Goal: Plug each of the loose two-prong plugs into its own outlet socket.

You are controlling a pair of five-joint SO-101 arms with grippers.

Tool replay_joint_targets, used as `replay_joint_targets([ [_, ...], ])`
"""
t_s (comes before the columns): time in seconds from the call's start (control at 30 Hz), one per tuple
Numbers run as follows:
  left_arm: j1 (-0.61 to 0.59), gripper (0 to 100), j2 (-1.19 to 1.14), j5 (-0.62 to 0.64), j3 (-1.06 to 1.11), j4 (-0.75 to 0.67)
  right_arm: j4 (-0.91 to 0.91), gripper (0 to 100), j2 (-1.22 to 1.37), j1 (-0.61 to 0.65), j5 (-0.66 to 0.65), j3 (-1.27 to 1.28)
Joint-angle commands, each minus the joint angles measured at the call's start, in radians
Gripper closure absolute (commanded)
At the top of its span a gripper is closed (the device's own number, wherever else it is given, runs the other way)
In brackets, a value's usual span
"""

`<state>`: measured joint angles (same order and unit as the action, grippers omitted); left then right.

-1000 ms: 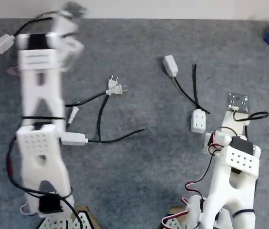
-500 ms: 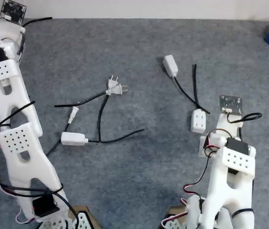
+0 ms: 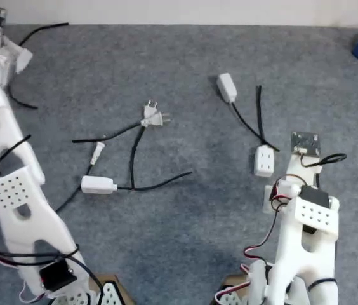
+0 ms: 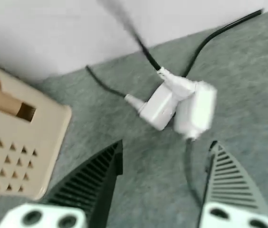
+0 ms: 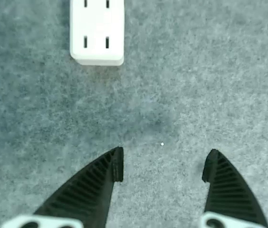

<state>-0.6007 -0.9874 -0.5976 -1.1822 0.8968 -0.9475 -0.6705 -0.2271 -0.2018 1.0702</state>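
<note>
**Both grippers part open, nothing held**

The left gripper (image 4: 166,147) is part open at the far left corner of the carpet (image 3: 198,241). A blurred white connector (image 4: 177,107) on a black cord lies just beyond its fingertips, near a beige box (image 4: 20,142). The right gripper (image 5: 165,153) is also part open over bare carpet, touching nothing. The near socket (image 5: 97,31) lies just ahead of it, white, slots up, long axis running away from the arm. The far socket (image 3: 226,87) lies well beyond, and the left socket (image 3: 98,185) lies crosswise. Two white plugs (image 3: 153,115) lie touching mid-carpet, one's prongs pointing at the far wall, their black cords trailing back.
</note>
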Motion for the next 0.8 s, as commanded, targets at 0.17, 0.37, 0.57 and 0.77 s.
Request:
replay_joint_targets([
  [0.17,-0.053,73,0.030,-0.003,-0.051,0.301,-0.084,73.1,-0.004,0.021,-0.014,-0.018],
  [0.37,-0.028,73,0.071,-0.002,-0.183,0.829,-0.154,73.1,0.008,0.157,-0.005,-0.062],
  [0.57,-0.027,73,0.134,0.129,-0.217,0.890,-0.309,73.1,0.008,0.217,-0.002,-0.289],
  [0.77,0.005,73,0.142,0.164,-0.217,0.891,-0.400,73.1,0.079,0.064,0.052,-0.604],
])
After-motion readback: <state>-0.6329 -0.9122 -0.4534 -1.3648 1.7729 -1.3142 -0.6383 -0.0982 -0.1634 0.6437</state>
